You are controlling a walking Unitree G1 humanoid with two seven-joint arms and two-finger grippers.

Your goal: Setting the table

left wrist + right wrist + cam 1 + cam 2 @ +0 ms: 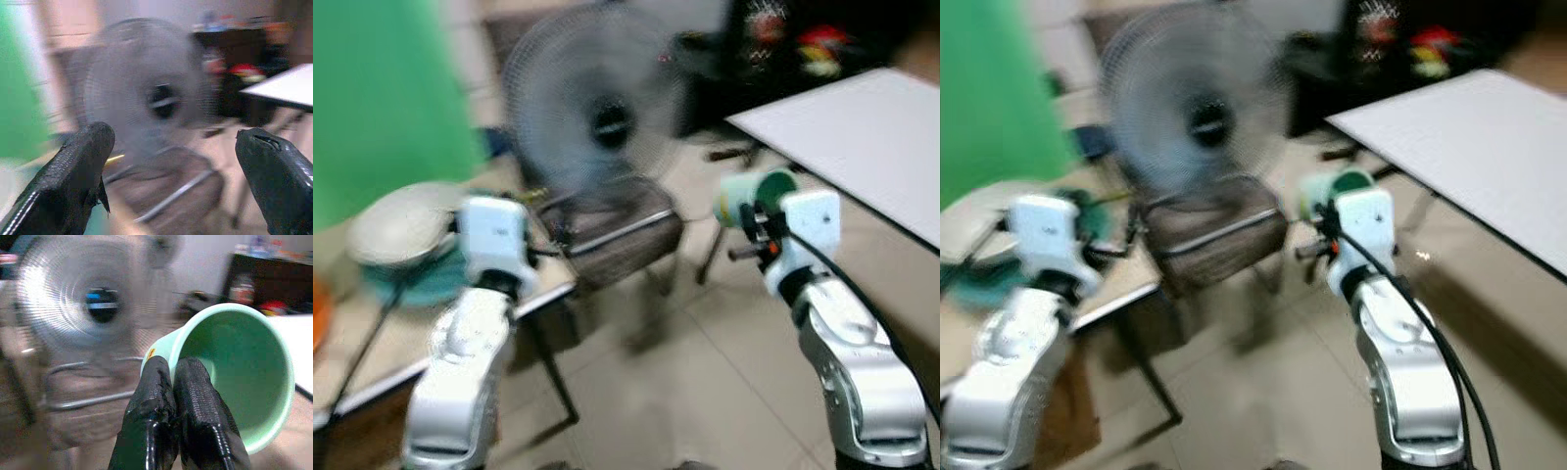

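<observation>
Carrying a pale green cup (234, 377), the right end effector (178, 382) pinches the cup's rim wall between its two black fingers, one outside and one inside the mouth, pressed close together. In the right wrist view the cup lies on its side, its open mouth facing the camera and its long axis running roughly along the fingers and away from the wrist. In the left eye view the cup (751, 196) sits right of centre, held in mid-air above the tiled floor (705, 372).

A white bench (862, 137) fills the upper right of the frame, beyond and to the right of the cup. The right arm is plainly the nearer one, so the likely job is to carry the cup rightward and forward over that surface, then turn it upright before letting go.

The left end effector (171, 181) holds nothing; its fingers stand wide apart in the left wrist view. It hovers at centre left, near a second bench (382, 333) at the lower left carrying a pale bowl (401, 223) on something teal.

A standing fan (597, 108) and a brown chair (617, 230) occupy the upper middle. A green screen (382, 98) covers the upper left. All views are blurred.
</observation>
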